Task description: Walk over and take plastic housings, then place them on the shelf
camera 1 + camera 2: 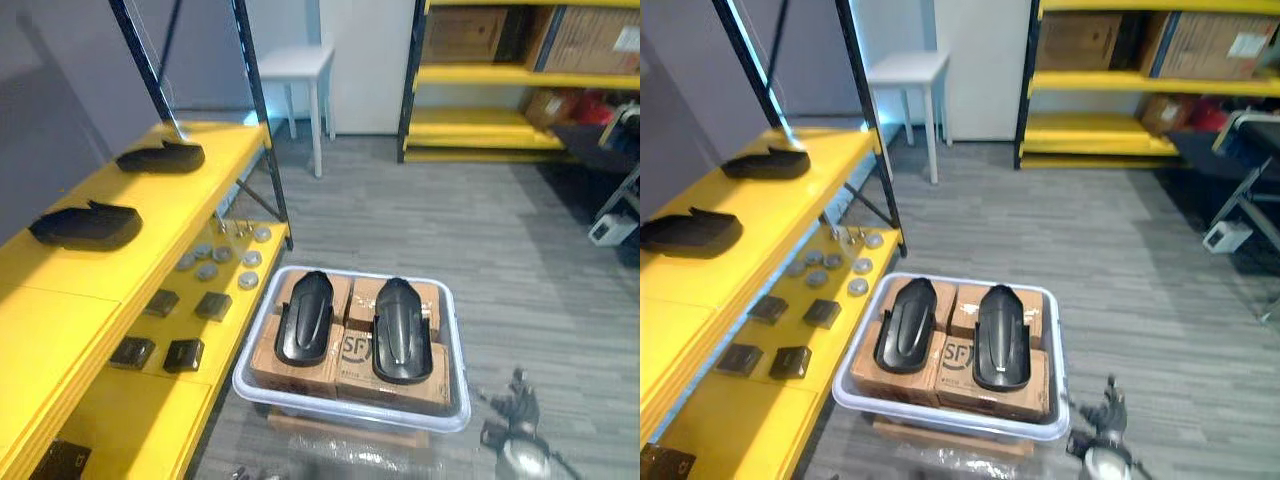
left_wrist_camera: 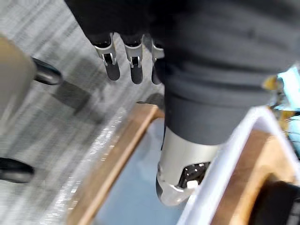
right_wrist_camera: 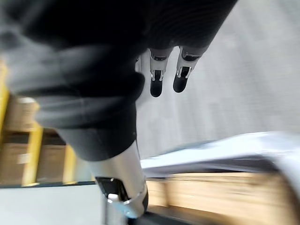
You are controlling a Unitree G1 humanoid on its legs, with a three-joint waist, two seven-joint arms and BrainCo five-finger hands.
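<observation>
Left wrist view has the left hand (image 2: 180,171) hanging loose, fingers straight and spread a bit, nothing in it, just above the edge of a wooden pallet (image 2: 117,159). Same story in the right wrist view: the right hand (image 3: 157,77) is relaxed and empty, hovering near the rim of the tub (image 1: 350,410). So nothing is picked up right now. In the left eye view that tub is a pale plastic bin with rounded corners, sitting on a raised support beside the rack and packed with plain brown cardboard boxes (image 1: 300,375). Two black housings lie side by side on top of the boxes, one on the left (image 1: 303,318) and one on the right (image 1: 401,330). They're smooth, glossy, long curved shells, kind of like little fenders. Two more housings of the same sort already sit on the top of the yellow shelf (image 1: 60,320), one nearer (image 1: 85,225) and one further back (image 1: 160,157), well apart. My guess is it's about halfway: two shelved, two in the tub to go, and the robot looks close enough to reach for one. The lower tier has small black boxes (image 1: 213,305) and grey round discs (image 1: 207,270), none of them part of the job as far as I can tell.
</observation>
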